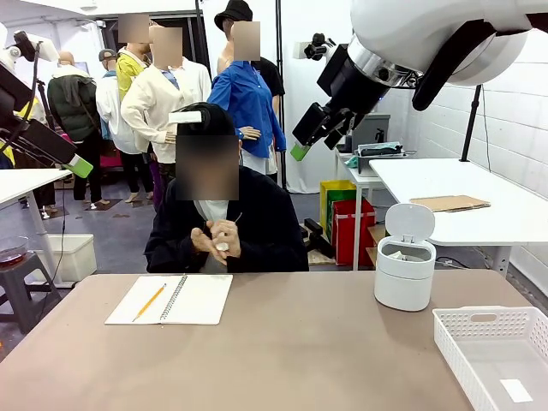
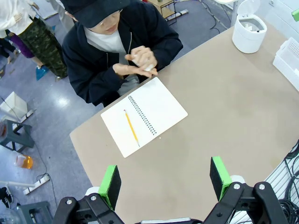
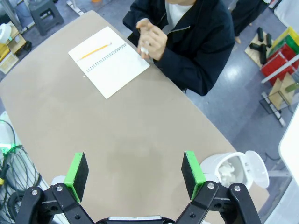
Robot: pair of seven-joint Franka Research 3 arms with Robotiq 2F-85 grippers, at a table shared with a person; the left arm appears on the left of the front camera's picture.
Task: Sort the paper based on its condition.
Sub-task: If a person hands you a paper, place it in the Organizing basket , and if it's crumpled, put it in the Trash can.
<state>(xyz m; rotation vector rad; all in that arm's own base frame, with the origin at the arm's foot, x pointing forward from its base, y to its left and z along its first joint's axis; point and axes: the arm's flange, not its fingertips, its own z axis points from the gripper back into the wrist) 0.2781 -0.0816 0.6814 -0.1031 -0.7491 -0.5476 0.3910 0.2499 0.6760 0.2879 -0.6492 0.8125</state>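
Observation:
The paper (image 1: 223, 246) is a small white wad pressed between the person's two hands at chest height, past the table's far edge. It shows again as the paper (image 2: 148, 67) in the left wrist view and the paper (image 3: 145, 49) in the right wrist view. My left gripper (image 2: 163, 179) hangs open high over the table's near side, and the left gripper (image 1: 75, 161) shows at the far left. My right gripper (image 3: 135, 170) is open too, high over the table, and the right gripper (image 1: 310, 141) shows raised at upper middle. Neither holds anything.
A white spiral notebook (image 1: 171, 300) with a yellow pencil (image 1: 150, 301) lies at the far left of the table. A white bin (image 1: 404, 274) with its lid up stands at the right, crumpled paper inside. A white slotted basket (image 1: 467, 338) sits at the near right corner.

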